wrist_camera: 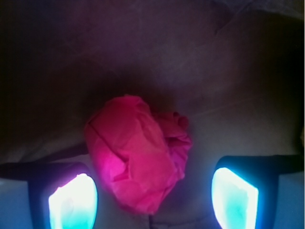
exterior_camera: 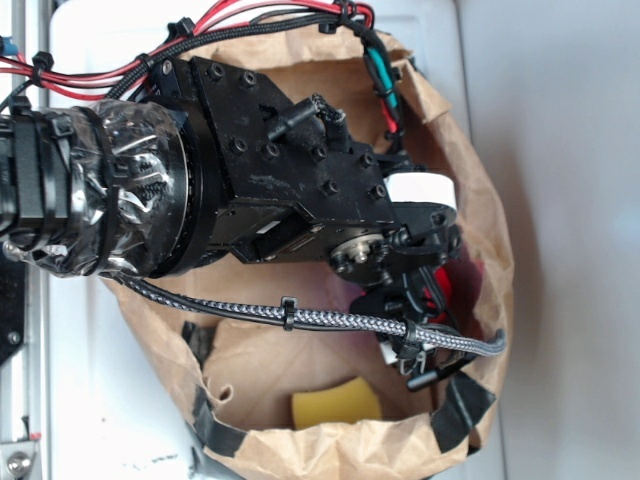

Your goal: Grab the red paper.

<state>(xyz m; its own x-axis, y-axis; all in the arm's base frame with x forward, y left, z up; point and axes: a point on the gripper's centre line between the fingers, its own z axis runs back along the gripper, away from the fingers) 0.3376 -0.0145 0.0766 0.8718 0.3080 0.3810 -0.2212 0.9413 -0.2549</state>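
The red paper [wrist_camera: 139, 151] is a crumpled ball lying on the brown floor of the bag, in the middle of the wrist view. My gripper [wrist_camera: 153, 202] is open, its two glowing pads [wrist_camera: 74, 202] standing one on each side of the ball's lower part without touching it. In the exterior view the arm reaches down into the paper bag [exterior_camera: 470, 170], and only a sliver of the red paper [exterior_camera: 470, 272] shows past the gripper [exterior_camera: 425, 300].
A flat yellow block [exterior_camera: 335, 405] lies inside the bag near its lower rim. The bag's crumpled walls surround the gripper closely. A braided cable [exterior_camera: 330, 320] runs across the bag opening. The white surface [exterior_camera: 560, 240] lies to the right.
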